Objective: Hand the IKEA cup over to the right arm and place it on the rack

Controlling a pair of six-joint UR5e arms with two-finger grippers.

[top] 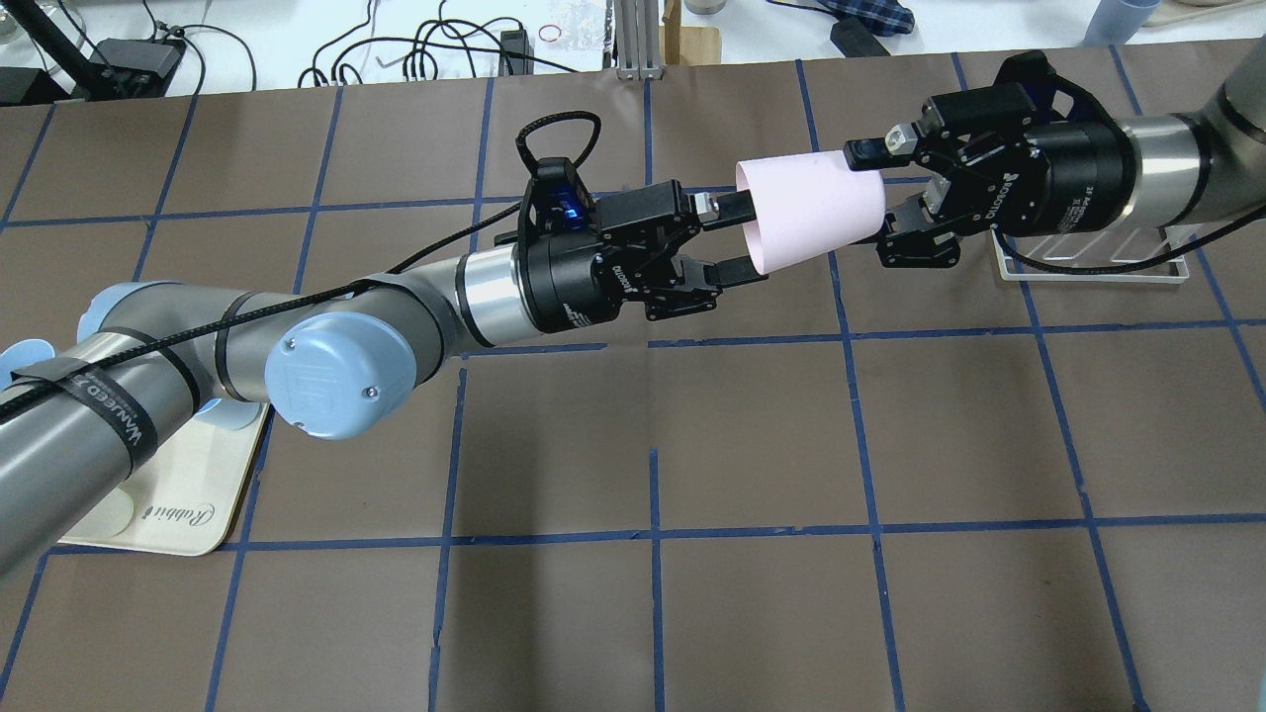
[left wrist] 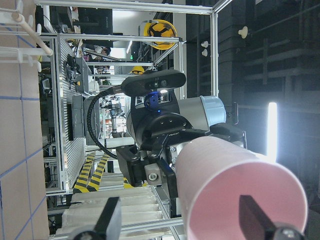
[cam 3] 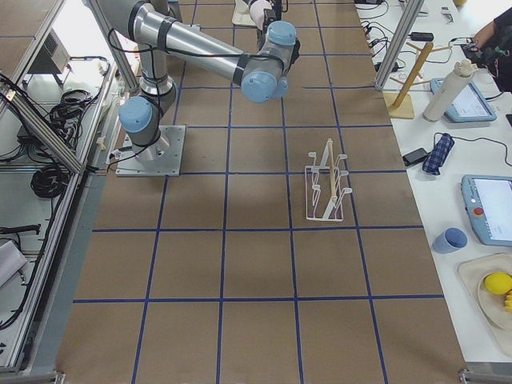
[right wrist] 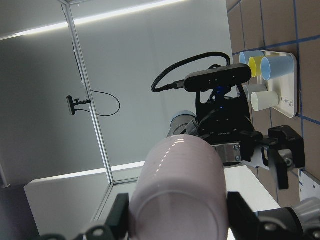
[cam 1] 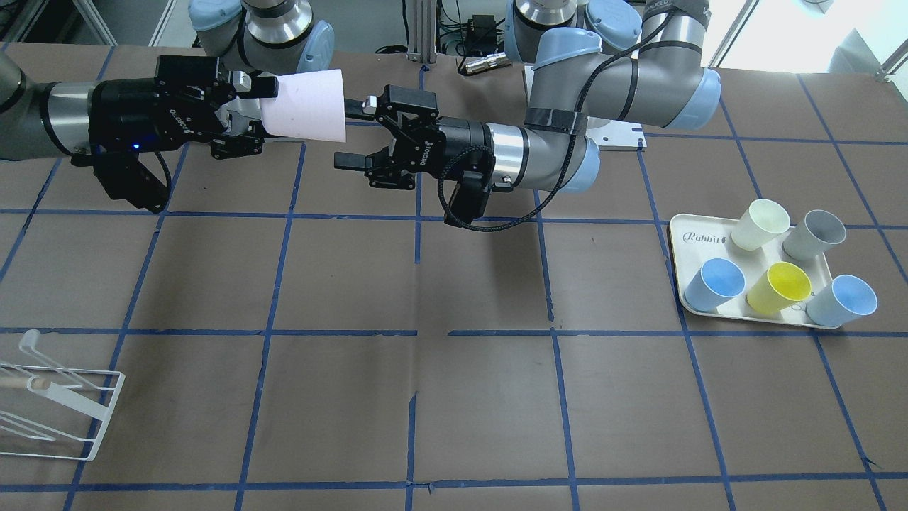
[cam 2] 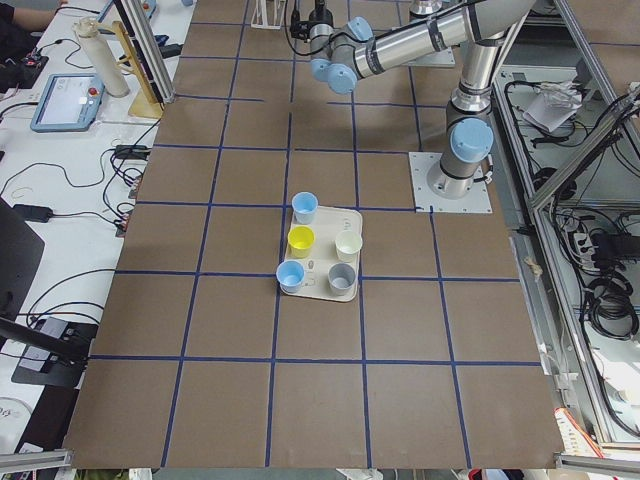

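Note:
The pale pink IKEA cup (cam 1: 305,106) lies sideways in the air, high above the table between both arms. My right gripper (cam 1: 264,113) is shut on its narrow base end; this also shows in the overhead view (top: 875,193) and in the right wrist view (right wrist: 177,215). My left gripper (top: 737,240) is open, its fingers spread at the cup's wide rim (top: 757,222), and the lower finger stands apart from it. The left wrist view shows one finger at the cup's opening and the other outside the cup. The white wire rack (cam 1: 50,404) stands on the table far below the right arm.
The cream "Rabbit" tray (cam 1: 682,238) holds cream, grey, yellow and two light blue cups on the robot's left side. The rack also shows in the exterior right view (cam 3: 326,184). The table is brown with blue tape lines.

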